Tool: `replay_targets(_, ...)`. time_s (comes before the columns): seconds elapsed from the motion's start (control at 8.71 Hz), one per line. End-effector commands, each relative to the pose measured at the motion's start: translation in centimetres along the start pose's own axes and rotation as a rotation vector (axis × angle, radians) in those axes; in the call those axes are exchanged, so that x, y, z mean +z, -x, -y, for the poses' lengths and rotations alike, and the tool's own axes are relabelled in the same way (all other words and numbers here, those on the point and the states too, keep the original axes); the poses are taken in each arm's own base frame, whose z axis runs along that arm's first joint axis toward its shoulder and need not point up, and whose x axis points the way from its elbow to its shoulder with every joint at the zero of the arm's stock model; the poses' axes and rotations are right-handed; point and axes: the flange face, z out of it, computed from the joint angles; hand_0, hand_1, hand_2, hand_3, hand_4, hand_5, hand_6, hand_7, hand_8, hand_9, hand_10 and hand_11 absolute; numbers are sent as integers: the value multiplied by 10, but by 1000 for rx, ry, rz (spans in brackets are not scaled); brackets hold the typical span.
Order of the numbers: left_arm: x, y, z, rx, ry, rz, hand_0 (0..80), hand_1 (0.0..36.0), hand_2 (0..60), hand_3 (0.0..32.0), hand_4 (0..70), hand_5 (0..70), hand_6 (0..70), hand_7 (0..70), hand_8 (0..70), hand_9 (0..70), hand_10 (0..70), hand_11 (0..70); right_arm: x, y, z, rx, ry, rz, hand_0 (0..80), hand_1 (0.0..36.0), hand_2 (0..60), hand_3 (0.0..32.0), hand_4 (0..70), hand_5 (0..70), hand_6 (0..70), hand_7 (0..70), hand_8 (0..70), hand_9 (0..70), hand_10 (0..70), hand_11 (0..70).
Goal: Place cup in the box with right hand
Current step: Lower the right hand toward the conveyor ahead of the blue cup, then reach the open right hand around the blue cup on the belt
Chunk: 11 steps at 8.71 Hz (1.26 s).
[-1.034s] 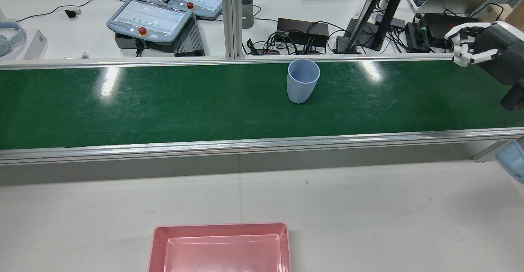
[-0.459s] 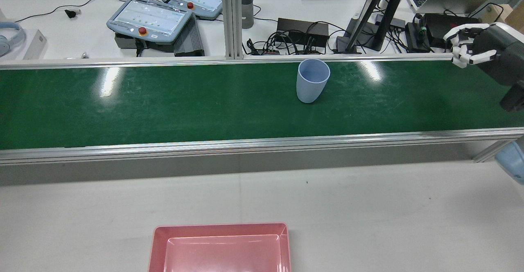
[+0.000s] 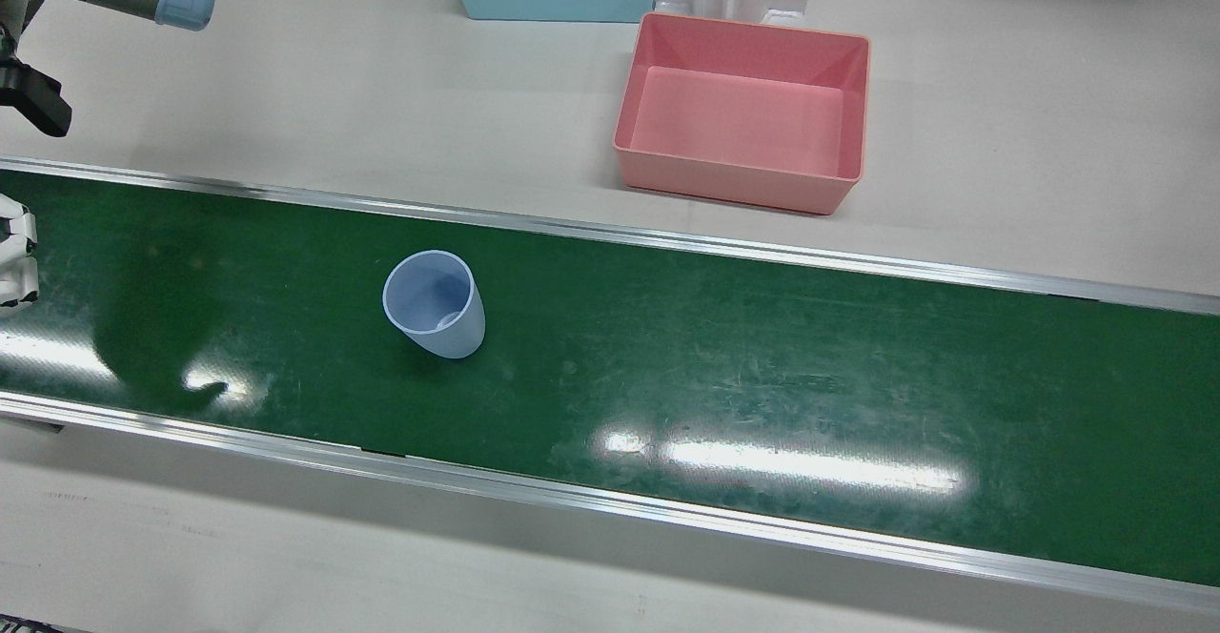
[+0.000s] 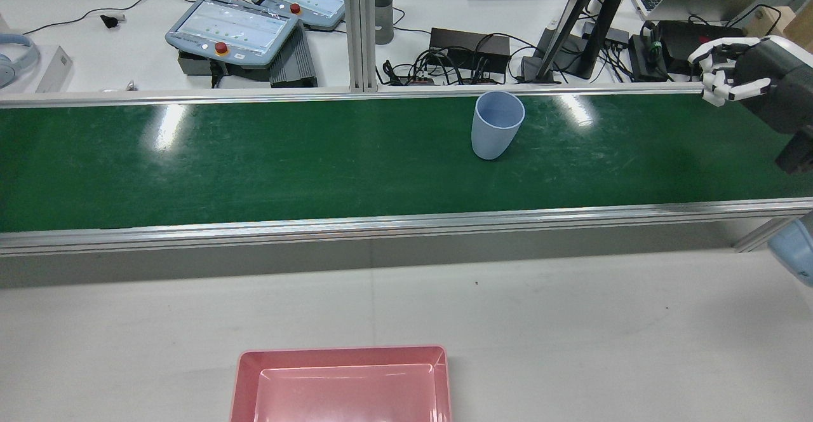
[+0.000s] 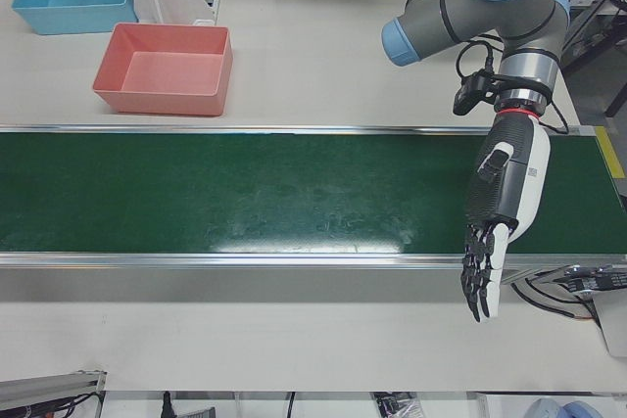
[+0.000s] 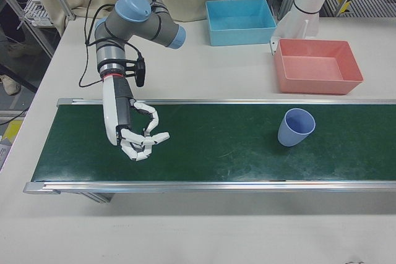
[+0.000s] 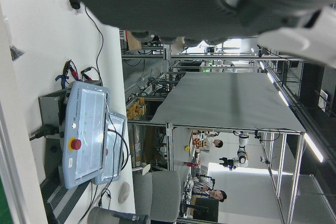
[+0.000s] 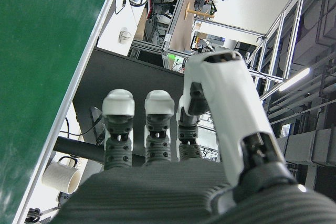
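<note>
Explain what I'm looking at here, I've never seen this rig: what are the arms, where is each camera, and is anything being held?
Two robot arms, each ending in a many-fingered hand, stand along a green conveyor belt. One camera looks from behind the robot, three face it from the operators' side, and one rides on each hand. A blue cup stands upright on the belt. The pink box sits on the table beside it, with a blue box further back. The right hand hovers over the belt, fingers curled, holding nothing. The left hand hangs open at the far end.
</note>
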Motion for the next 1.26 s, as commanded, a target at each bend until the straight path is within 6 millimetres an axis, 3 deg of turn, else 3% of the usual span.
replay_targets(0.0, 0, 0, 0, 0, 0, -1, 0, 0, 0, 0, 0, 0, 0, 0, 0, 0, 0, 0, 1, 0, -2, 5, 16, 3, 800, 360, 600, 0, 233, 251, 284, 700, 546, 700, 516, 700)
replay_targets(0.11, 0, 0, 0, 0, 0, -1, 0, 0, 0, 0, 0, 0, 0, 0, 0, 0, 0, 0, 1, 0, -3, 5, 19, 3, 800, 360, 600, 0, 56, 217, 186, 424, 373, 539, 377, 573)
replay_targets(0.23, 0, 0, 0, 0, 0, 1, 0, 0, 0, 0, 0, 0, 0, 0, 0, 0, 0, 0, 3, -1, -5, 1, 28, 1, 800, 360, 547, 0, 0, 164, 91, 112, 145, 211, 203, 340)
replay_targets(0.34, 0, 0, 0, 0, 0, 1, 0, 0, 0, 0, 0, 0, 0, 0, 0, 0, 0, 0, 6, -1, -9, -4, 38, -1, 795, 356, 71, 0, 0, 122, 36, 0, 41, 70, 90, 170)
replay_targets(0.46, 0, 0, 0, 0, 0, -1, 0, 0, 0, 0, 0, 0, 0, 0, 0, 0, 0, 0, 9, -2, -14, -3, 49, -5, 605, 278, 0, 0, 0, 84, 4, 0, 0, 6, 22, 63)
replay_targets(0.57, 0, 0, 0, 0, 0, -1, 0, 0, 0, 0, 0, 0, 0, 0, 0, 0, 0, 0, 10, -4, -17, -5, 54, -8, 550, 246, 17, 0, 0, 68, 0, 0, 0, 0, 0, 13)
replay_targets(0.69, 0, 0, 0, 0, 0, -1, 0, 0, 0, 0, 0, 0, 0, 0, 0, 0, 0, 0, 11, -4, -20, -12, 62, -7, 530, 239, 47, 0, 0, 62, 0, 0, 0, 0, 0, 0)
replay_targets(0.92, 0, 0, 0, 0, 0, -1, 0, 0, 0, 0, 0, 0, 0, 0, 0, 0, 0, 0, 21, -17, -34, -8, 89, -28, 515, 221, 46, 0, 0, 57, 0, 0, 0, 0, 0, 0)
replay_targets(1.15, 0, 0, -1, 0, 0, -1, 0, 0, 0, 0, 0, 0, 0, 0, 0, 0, 0, 0, 28, -33, -72, -42, 165, -49, 529, 187, 5, 0, 0, 56, 0, 0, 0, 0, 0, 0)
